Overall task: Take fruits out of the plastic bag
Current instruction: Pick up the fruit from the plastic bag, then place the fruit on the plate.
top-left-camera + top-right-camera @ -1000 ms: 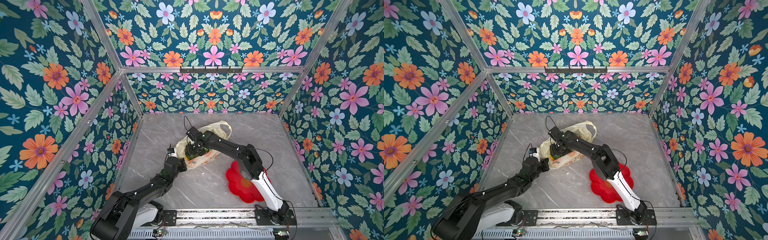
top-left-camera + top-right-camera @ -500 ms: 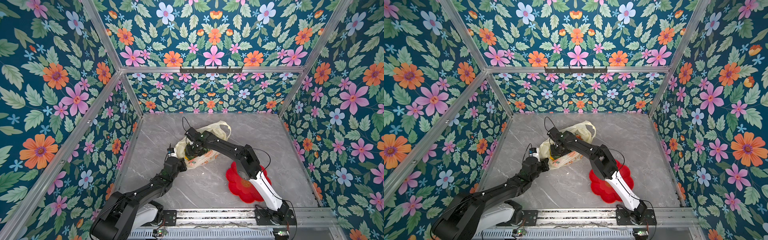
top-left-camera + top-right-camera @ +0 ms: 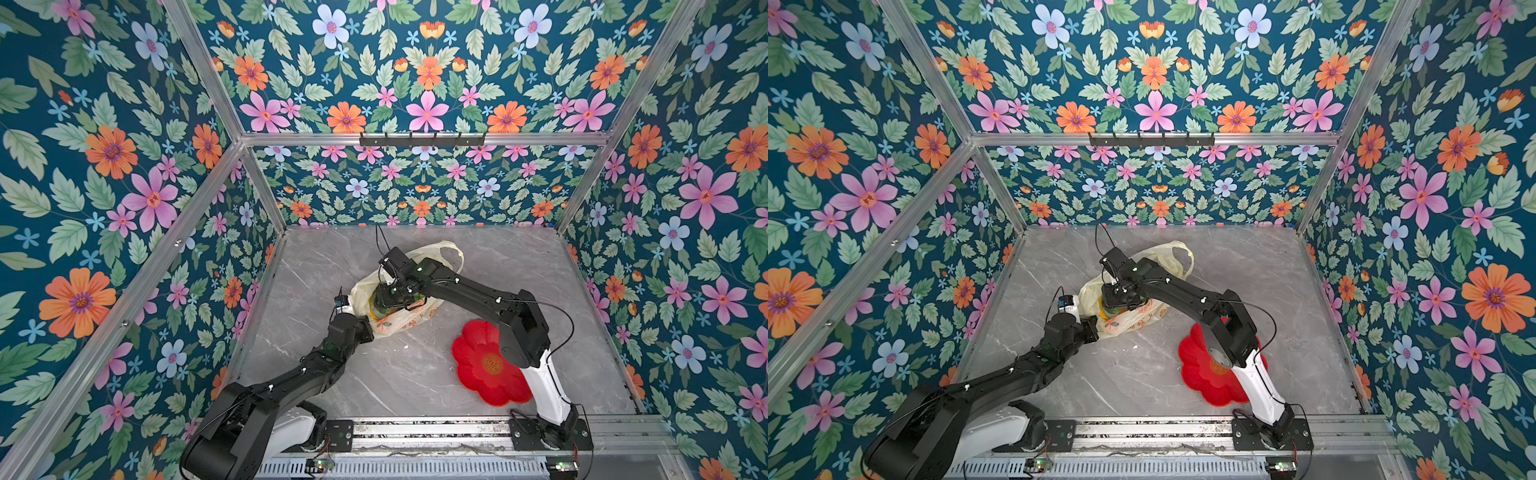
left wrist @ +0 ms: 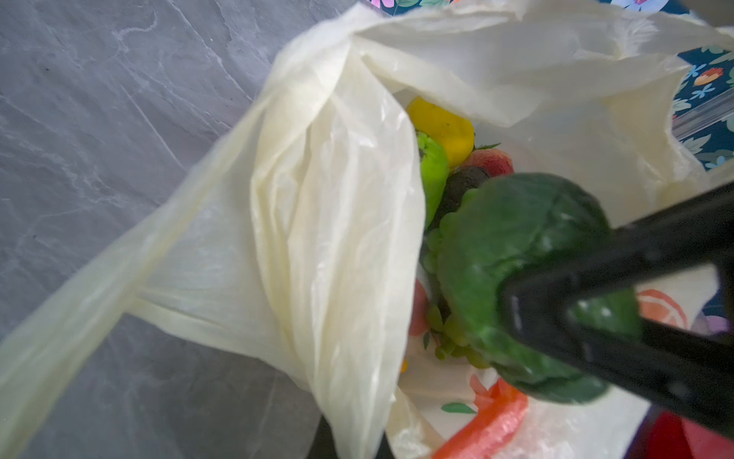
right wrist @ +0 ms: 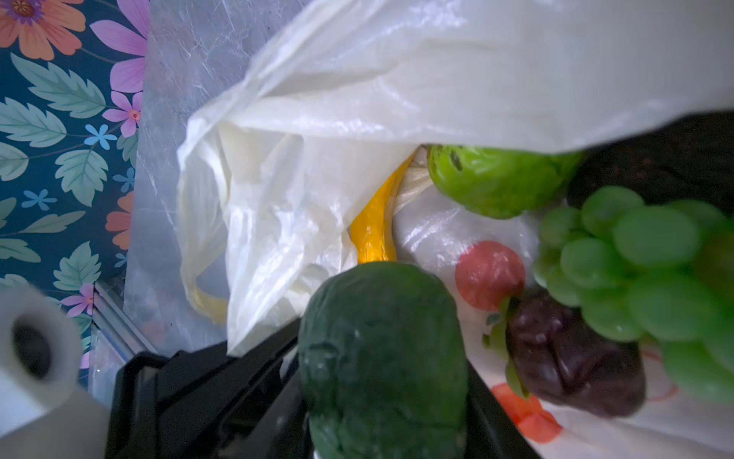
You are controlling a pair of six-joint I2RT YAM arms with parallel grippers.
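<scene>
The pale-yellow plastic bag lies open on the grey floor. My left gripper is shut on a bunched edge of the plastic bag and holds its mouth up. My right gripper reaches into the mouth, part open around a dark green avocado. Loose inside lie a green apple, a yellow banana, green grapes, a red strawberry, a dark purple fruit and a yellow lemon.
A red flower-shaped plate lies on the floor at the front right, partly under my right arm. Floral walls close in the floor on three sides, and a metal rail runs along the front.
My right gripper's jaws have narrowed around the green avocado inside the bag, and that arm has shifted slightly. My left gripper keeps its hold on the bag.
</scene>
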